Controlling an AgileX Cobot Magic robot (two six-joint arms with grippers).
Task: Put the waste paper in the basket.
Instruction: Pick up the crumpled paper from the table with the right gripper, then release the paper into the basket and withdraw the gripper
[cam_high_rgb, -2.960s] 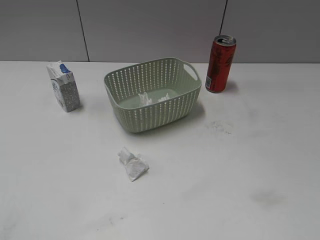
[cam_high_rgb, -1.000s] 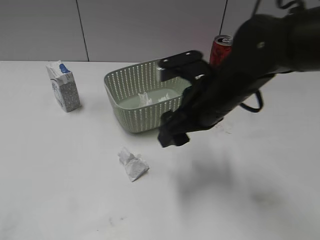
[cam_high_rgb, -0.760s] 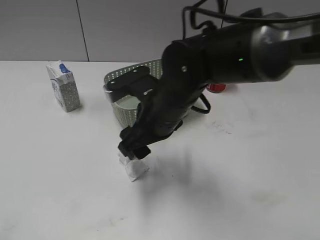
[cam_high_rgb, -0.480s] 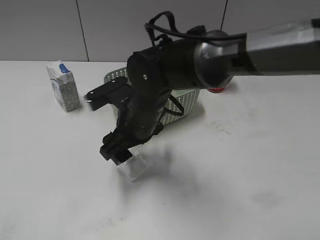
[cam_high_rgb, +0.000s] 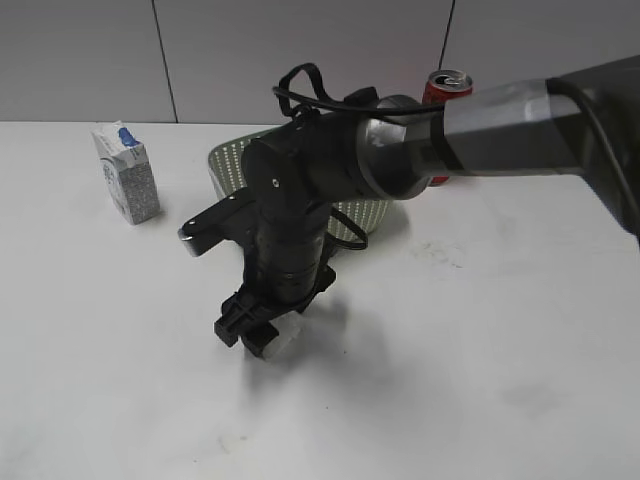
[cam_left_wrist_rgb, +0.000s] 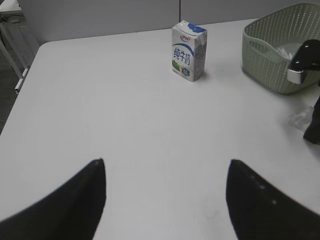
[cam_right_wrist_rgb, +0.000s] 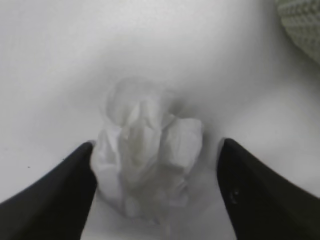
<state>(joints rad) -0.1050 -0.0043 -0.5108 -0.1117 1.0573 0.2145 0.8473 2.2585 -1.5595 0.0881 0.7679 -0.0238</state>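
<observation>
**Mia:** Where was the last paper wad (cam_right_wrist_rgb: 147, 170)?

**Ben:** Low in the middle of the right wrist picture, lying on the white table (cam_high_rgb: 500, 350). The right gripper (cam_right_wrist_rgb: 155, 185) had come right over it. Its two black fingers (cam_right_wrist_rgb: 55, 192) stood wide apart, one on each side of the wad. The left one seemed to touch the paper. The right one had a small gap. It held nothing.

**Mia:** So how should it have grabbed well?

**Ben:** I think it needed to go low, so the tips were down by the table, then squeeze slowly. The wad was soft and lumpy, so a pinch across its fat middle would hold best. A high pinch might only catch a loose flap.

**Mia:** And the other arm?

**Ben:** The left gripper (cam_left_wrist_rgb: 165, 200) was at the bottom of its own picture, spread wide over bare table, with nothing in it.

**Mia:** What was farther back?

**Ben:** The milk carton (cam_left_wrist_rgb: 189, 51) stood at the upper middle there. The green basket (cam_left_wrist_rgb: 270, 50) was at the upper right, with white paper (cam_left_wrist_rgb: 287, 49) already inside. In the outside picture the arm hid most of the basket. The red can (cam_high_rgb: 447, 84) stood behind it, at the top.
</observation>
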